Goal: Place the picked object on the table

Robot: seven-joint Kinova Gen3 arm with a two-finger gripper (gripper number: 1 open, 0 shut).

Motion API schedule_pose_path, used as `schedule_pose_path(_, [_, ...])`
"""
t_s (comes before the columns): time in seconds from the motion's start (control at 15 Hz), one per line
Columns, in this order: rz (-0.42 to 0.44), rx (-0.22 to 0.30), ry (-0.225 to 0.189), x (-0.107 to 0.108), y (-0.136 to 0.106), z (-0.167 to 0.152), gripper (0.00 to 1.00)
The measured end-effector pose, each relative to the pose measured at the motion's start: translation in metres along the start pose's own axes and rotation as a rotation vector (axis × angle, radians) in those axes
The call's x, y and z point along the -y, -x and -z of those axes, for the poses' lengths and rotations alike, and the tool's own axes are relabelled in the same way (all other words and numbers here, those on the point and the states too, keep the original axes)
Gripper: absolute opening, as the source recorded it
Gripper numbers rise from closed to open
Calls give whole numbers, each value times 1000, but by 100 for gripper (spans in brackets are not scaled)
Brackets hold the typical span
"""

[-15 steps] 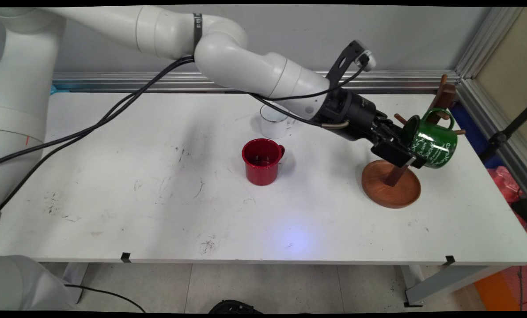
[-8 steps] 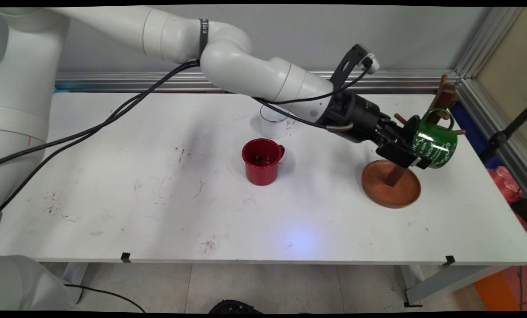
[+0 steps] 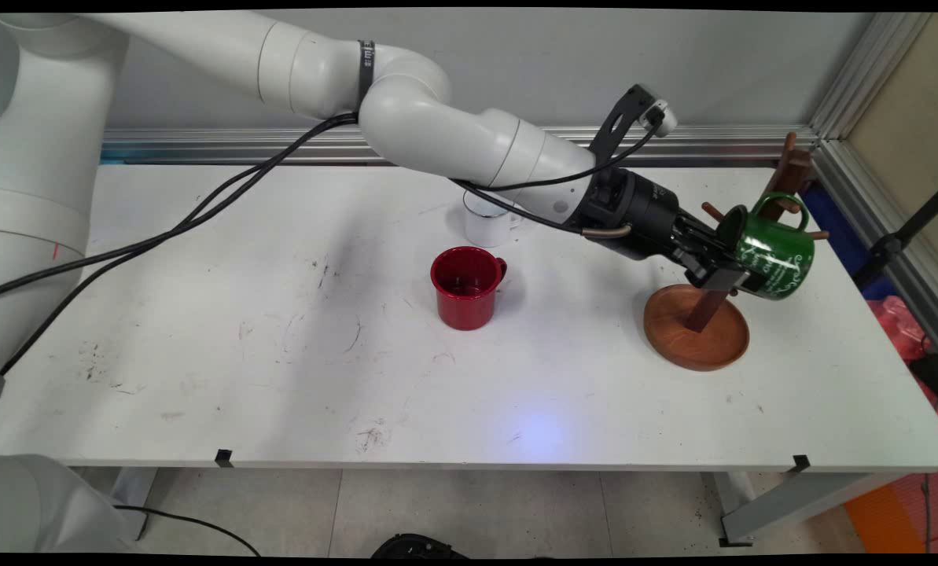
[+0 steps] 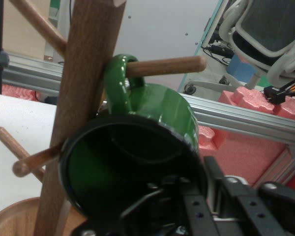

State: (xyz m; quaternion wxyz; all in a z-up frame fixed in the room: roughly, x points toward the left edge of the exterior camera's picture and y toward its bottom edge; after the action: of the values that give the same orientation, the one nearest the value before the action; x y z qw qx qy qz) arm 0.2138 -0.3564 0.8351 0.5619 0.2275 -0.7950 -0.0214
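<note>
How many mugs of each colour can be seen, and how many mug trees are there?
Green mug (handle hooked over a peg of the tree, gripper at its rim): 1
Red mug (upright on the table): 1
White mug (behind the red one, partly hidden by the arm): 1
Wooden mug tree: 1
Total: 4 things, 3 of them mugs.

Three mugs: one green mug (image 3: 774, 256), one red mug (image 3: 466, 288), one white mug (image 3: 486, 221); one wooden mug tree (image 3: 698, 322).

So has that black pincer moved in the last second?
Yes. The pincer has slid slightly right and down, closer in on the green mug, judged against the wooden base.
</note>
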Motion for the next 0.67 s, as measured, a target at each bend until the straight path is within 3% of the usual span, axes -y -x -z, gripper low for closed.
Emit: schedule_pose_path(0.67, [-10,-6,19,-5,-4,2,0])
